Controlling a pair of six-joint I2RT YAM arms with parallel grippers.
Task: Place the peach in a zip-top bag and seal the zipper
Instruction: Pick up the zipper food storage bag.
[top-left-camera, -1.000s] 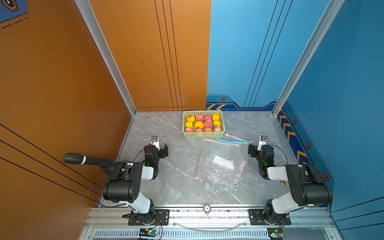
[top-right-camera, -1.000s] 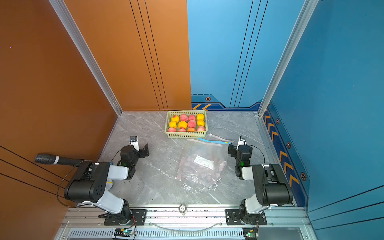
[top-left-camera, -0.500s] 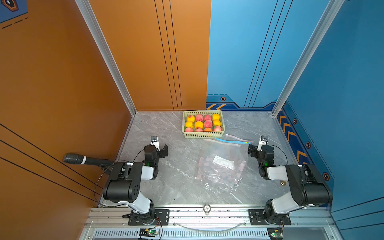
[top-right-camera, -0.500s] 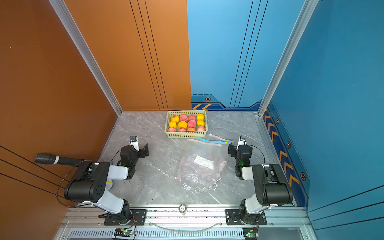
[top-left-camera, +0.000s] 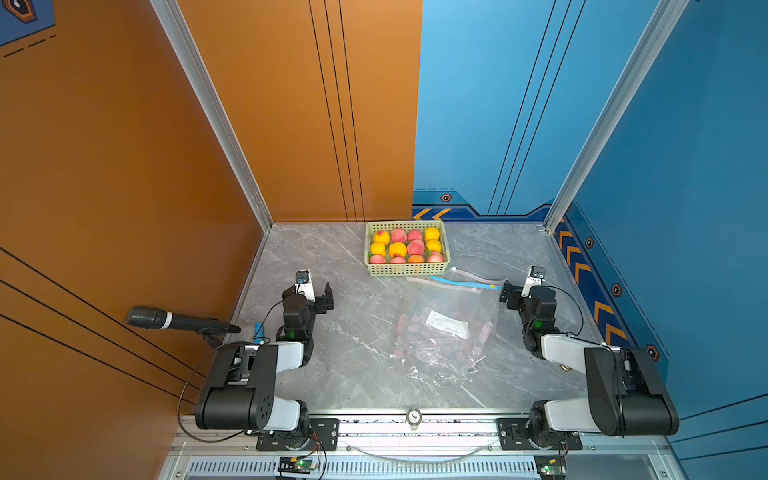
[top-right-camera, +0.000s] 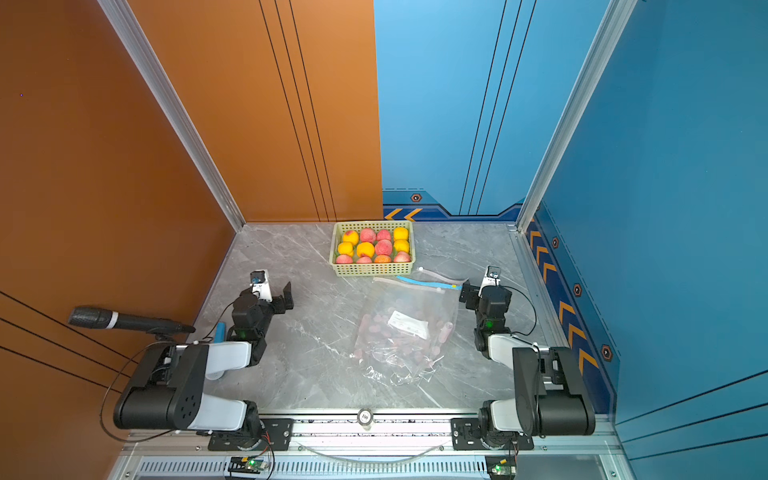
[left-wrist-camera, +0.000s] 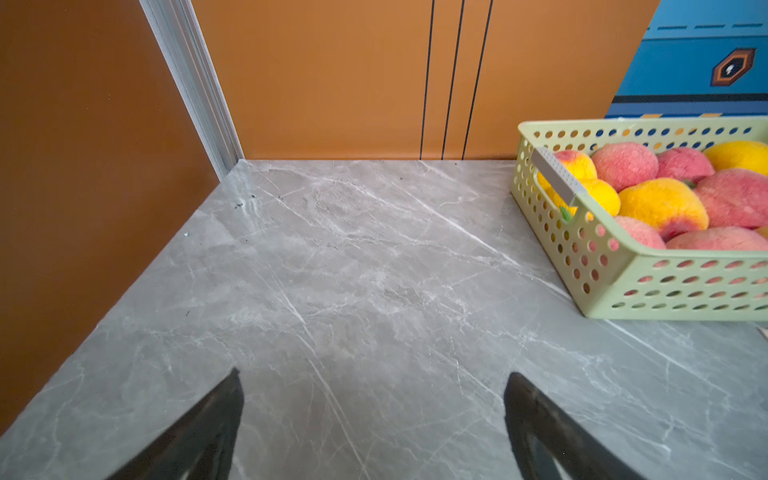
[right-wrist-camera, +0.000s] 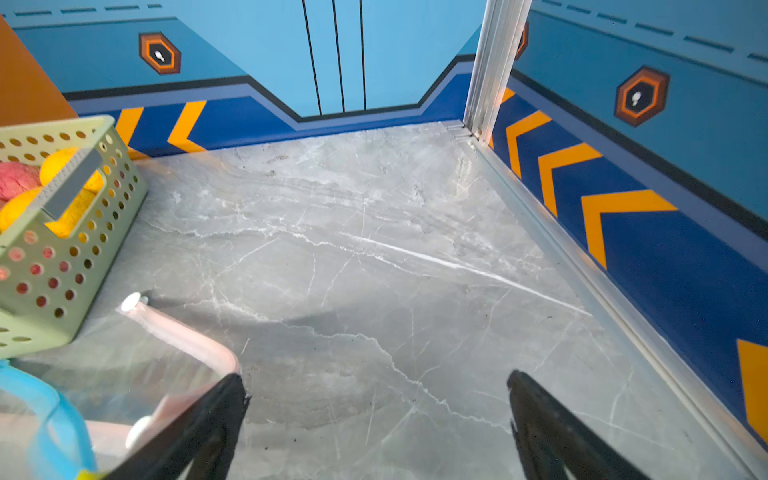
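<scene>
Several pink and yellow peaches (top-left-camera: 398, 235) (top-right-camera: 368, 235) fill a green perforated basket (top-left-camera: 407, 270) at the back middle of the table. A clear zip-top bag (top-left-camera: 444, 332) (top-right-camera: 403, 332) with a pink print and a white label lies flat in front of it, its blue and pink zipper edge (right-wrist-camera: 187, 336) toward the basket. My left gripper (top-left-camera: 318, 297) (left-wrist-camera: 374, 399) is open over bare marble, left of the basket (left-wrist-camera: 623, 286). My right gripper (top-left-camera: 515, 293) (right-wrist-camera: 376, 399) is open and empty beside the bag's zipper corner.
A black microphone (top-left-camera: 166, 322) juts out from the left wall near my left arm, with a small blue object (top-left-camera: 259, 330) under it. Orange and blue walls close in three sides. A metal rail with a round knob (top-left-camera: 413, 415) runs along the front edge.
</scene>
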